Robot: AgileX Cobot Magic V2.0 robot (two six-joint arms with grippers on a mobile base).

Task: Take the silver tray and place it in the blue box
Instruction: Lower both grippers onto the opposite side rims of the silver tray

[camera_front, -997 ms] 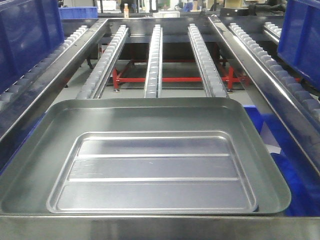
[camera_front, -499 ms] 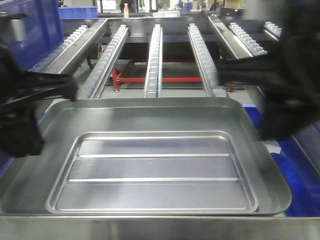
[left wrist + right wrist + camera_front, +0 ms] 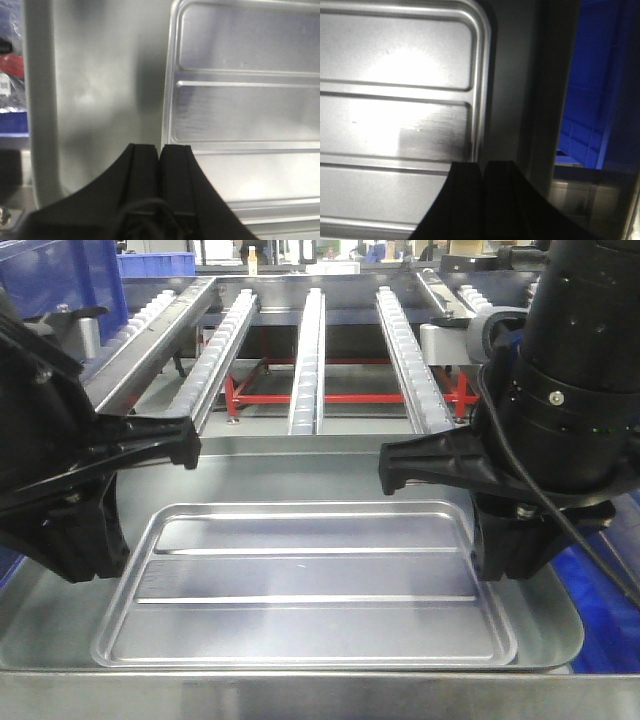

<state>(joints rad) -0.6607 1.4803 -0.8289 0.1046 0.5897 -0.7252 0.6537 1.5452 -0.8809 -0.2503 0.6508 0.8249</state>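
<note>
Left gripper [image 3: 188,446] and right gripper [image 3: 387,468] have moved in over silver tray [image 3: 300,578].

Parallel roller rails [image 3: 308,360], white rollers set in steel channels, run from foreground to rear. Beneath them, a red steel frame [image 3: 350,398] stands on a grey floor [image 3: 265,408]. A blue bin [image 3: 155,265] sits at far left rear.

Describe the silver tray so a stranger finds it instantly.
Start at the roller rails running away from the camera; the silver tray lies just before their near ends. It alone is a shiny shallow pan, with two straight ridges across its sunken base.
</note>
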